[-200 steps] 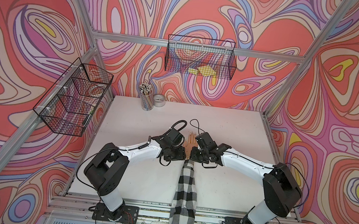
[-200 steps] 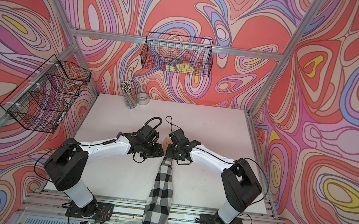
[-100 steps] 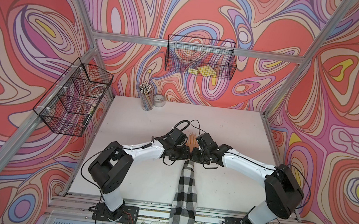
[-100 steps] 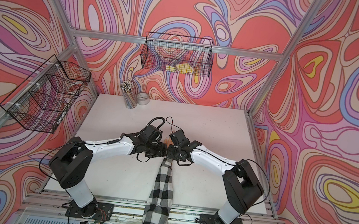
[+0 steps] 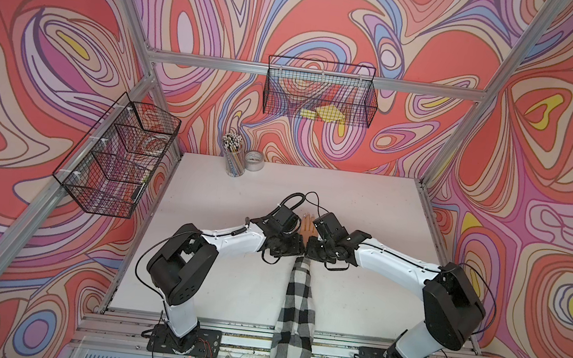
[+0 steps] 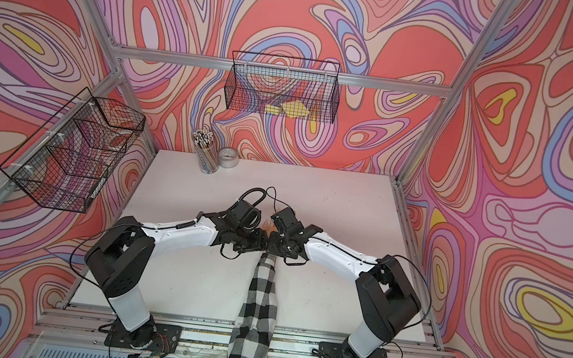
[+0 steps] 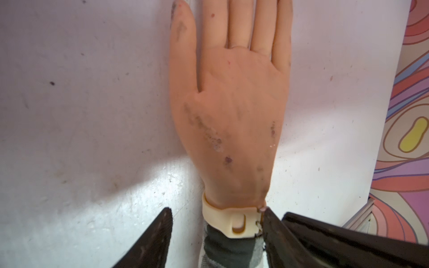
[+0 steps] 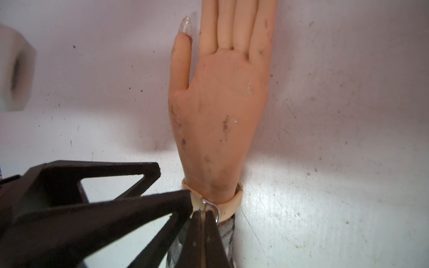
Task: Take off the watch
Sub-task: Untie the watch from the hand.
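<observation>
baskets: two wire ones, a left-wall basket point(image 5: 117, 155) and a far-wall basket point(image 5: 320, 91)
far left of the table point(image 5: 367, 204): one cup of pencils point(image 5: 233, 158), with one roll of tape point(image 5: 254, 161) just beside it
arms: two, a left arm point(image 5: 229, 240) and a right arm point(image 5: 393, 263), reaching in from the near corners and meeting mid-table
left gripper point(image 7: 217, 210): jaws apart, straddling the wrist; one tip touches the strap, the other stands clear
dummy hand point(image 7: 232, 111): one, flat on the table, fingers pointing far; one checked sleeve point(image 5: 295, 307) trails over the near edge
watch point(image 7: 232, 220): one, beige strap round the wrist, between hand and sleeve cuff; dial hidden
right gripper point(image 8: 203, 212): jaws closed, pinching the strap at its metal buckle point(image 8: 217, 212)
</observation>
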You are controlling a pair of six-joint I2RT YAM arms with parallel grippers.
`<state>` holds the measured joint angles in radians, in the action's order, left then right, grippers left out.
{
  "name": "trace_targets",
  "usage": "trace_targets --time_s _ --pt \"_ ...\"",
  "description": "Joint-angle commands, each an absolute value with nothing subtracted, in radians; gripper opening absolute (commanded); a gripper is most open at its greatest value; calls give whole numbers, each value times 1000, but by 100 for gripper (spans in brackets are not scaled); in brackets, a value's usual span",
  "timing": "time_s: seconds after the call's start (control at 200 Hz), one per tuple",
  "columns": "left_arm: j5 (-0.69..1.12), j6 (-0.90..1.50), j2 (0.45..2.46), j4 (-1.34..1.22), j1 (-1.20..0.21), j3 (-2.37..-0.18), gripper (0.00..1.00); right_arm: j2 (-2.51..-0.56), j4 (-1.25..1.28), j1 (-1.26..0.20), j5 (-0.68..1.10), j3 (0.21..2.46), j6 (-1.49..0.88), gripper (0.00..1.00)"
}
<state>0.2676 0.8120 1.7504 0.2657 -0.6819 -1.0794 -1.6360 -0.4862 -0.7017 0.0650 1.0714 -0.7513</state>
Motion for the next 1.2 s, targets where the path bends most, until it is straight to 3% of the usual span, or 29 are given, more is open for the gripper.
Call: trace_targets --time_s 0.0,0.26,0.391,0.676,0.986,1.192 --pt "230 787 1766 324 -687 -1097 62 -1603 -488 -704 70 1069 -749 0" --pt "213 767 1764 345 -687 -1089 58 -1594 -509 -704 47 1069 -750 0" --pt "213 769 1760 340 -688 -1080 57 -1583 -533 -704 22 1071 -747 8" --pt "224 767 1743 334 -687 -1083 57 -1568 -570 -703 -13 1074 -745 3" --pt "241 762 1738 342 -687 -1111 56 -1559 -595 -703 -35 1080 -740 17" --pt "253 764 1741 339 -687 -1125 56 -1556 -605 -703 -41 1083 -732 15"
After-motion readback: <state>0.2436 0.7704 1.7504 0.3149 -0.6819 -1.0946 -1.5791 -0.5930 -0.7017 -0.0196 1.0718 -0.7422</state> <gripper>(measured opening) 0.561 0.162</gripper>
